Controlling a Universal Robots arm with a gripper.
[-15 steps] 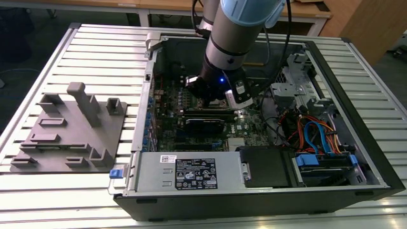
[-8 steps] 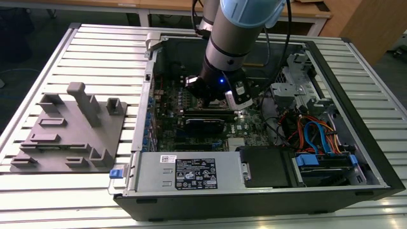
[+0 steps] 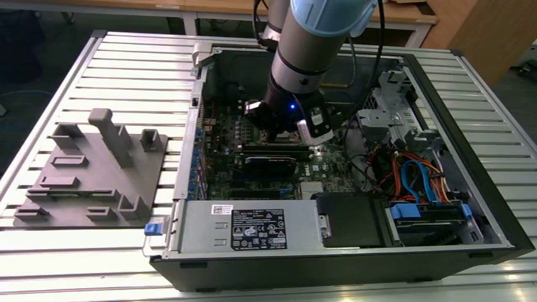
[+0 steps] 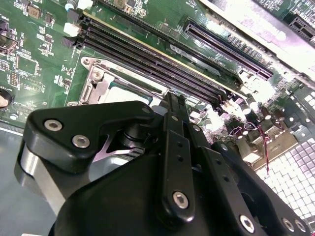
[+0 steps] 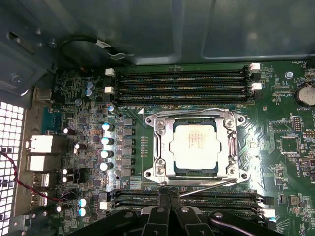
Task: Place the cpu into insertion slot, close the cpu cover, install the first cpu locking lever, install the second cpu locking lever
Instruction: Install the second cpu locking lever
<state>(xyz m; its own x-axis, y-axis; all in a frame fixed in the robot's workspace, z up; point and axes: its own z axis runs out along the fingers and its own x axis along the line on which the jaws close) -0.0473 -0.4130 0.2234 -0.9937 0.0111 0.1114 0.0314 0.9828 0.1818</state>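
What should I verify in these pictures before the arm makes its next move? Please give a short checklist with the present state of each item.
1. The cpu lies in the insertion slot: ok.
2. The cpu cover is down around the chip: ok.
3. A thin locking lever is fully hooked: cannot tell.
4. The gripper stands at the socket's edge near that lever: ok.
5. Gripper holds nothing: ok.

Slatted metal table [image 3: 126, 69] bearing computer case [image 3: 336, 251], grey fixture [image 3: 92, 170]
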